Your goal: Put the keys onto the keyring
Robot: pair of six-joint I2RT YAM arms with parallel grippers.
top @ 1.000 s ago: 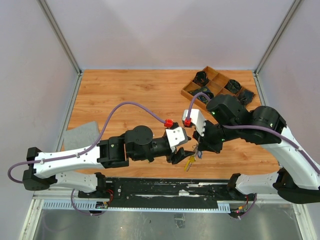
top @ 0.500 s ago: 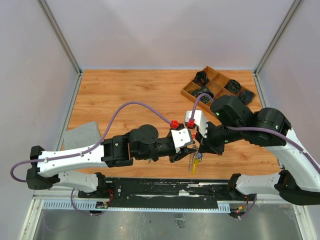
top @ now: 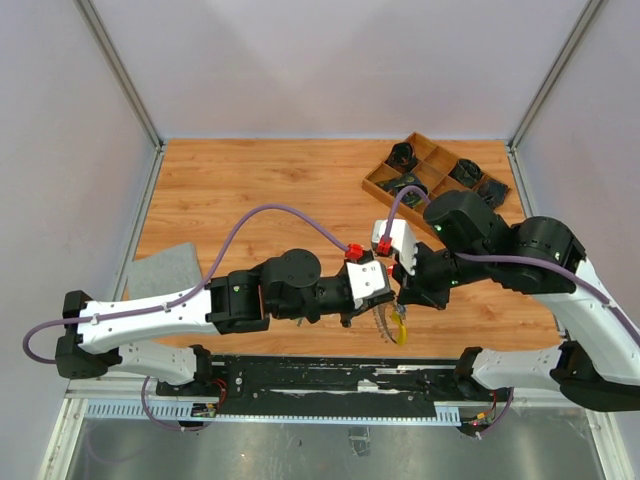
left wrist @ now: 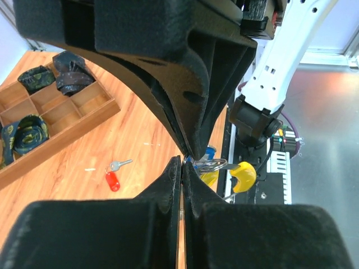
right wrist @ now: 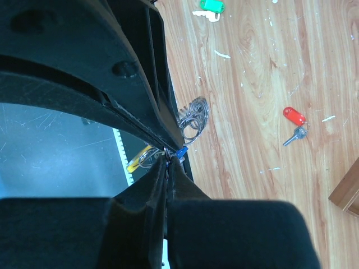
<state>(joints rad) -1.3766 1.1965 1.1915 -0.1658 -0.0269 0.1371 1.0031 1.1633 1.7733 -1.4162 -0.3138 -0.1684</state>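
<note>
The keyring (top: 381, 321) hangs in the air just inside the table's near edge, its yellow curved piece (top: 400, 329) lowest. Both grippers meet tip to tip at its top. My left gripper (top: 384, 303) is shut on the ring's wire, with the silver loops (left wrist: 208, 165) and yellow piece (left wrist: 244, 175) just beyond its tips (left wrist: 183, 161). My right gripper (right wrist: 168, 161) is shut on the same wire, the coil (right wrist: 193, 117) dangling past it. A blue key (right wrist: 181, 152) hangs on the ring. A red key (right wrist: 293, 116) and a green key (right wrist: 212, 5) lie loose on the wood.
A wooden compartment tray (top: 377, 184) with dark items stands at the back right. A grey cloth (top: 160, 271) lies at the left edge. The black base rail (top: 320, 378) runs below the hanging ring. Grey walls close in on three sides.
My left gripper has moved right up to the ring and shut on it, from open. The right gripper has shifted slightly right and nearer, and the ring's yellow piece has swung slightly right.
</note>
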